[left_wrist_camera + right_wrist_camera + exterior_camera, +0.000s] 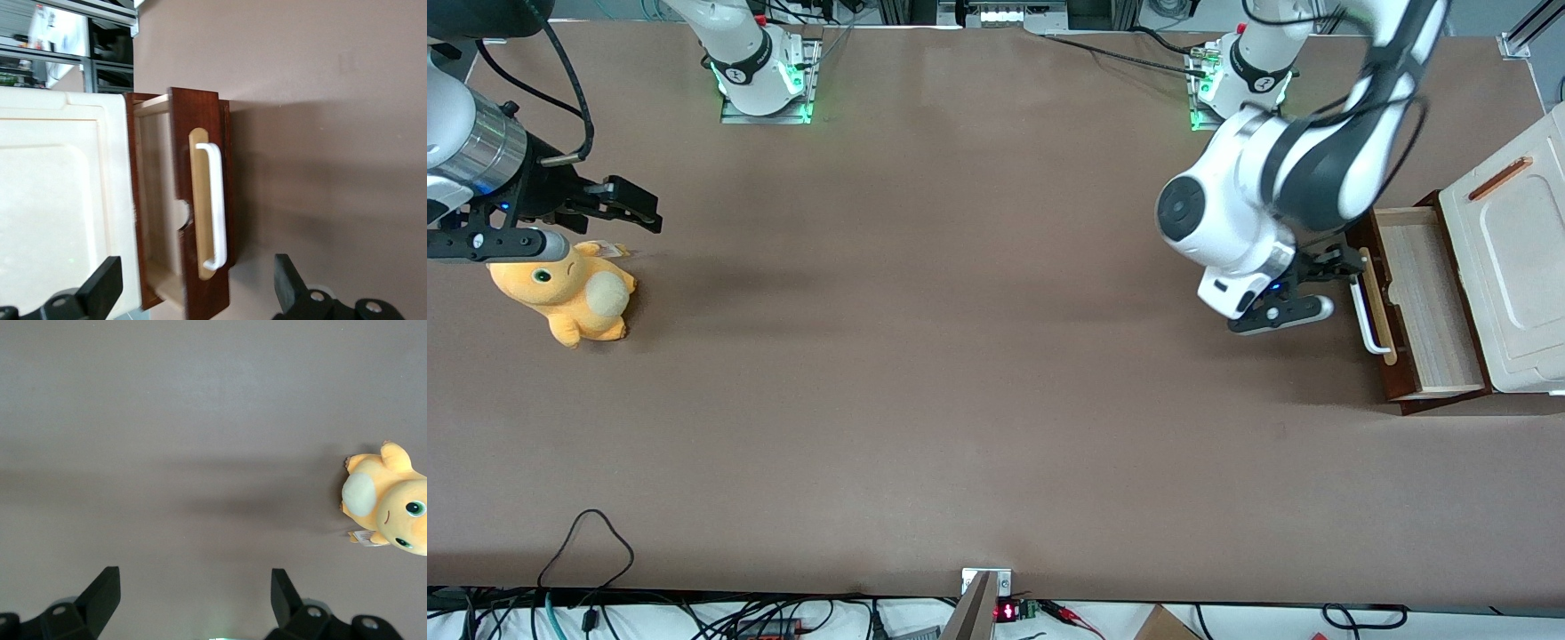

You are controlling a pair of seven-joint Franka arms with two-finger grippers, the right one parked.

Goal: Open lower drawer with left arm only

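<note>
Mostly bare, the brown surface [960,356] carries a cream-white cabinet [1516,267] at the working arm's end, its lower drawer [1423,302] pulled out, light wood showing inside. The left arm [1280,187] holds its pincer [1316,284] just in front of the white handle [215,203], fingers spread wide, gripping nothing. An orange plush toy [569,293] lies toward the parked arm's end. Cables [587,551] trail along the surface's near edge.

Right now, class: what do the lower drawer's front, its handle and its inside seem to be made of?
The lower drawer, pulled out, has a dark brown glossy front, probably stained wood. The handle is smooth white, plastic or painted metal. The inside is pale and grain-lined, likely bare wood. The gripper hangs open beside the handle.
</note>
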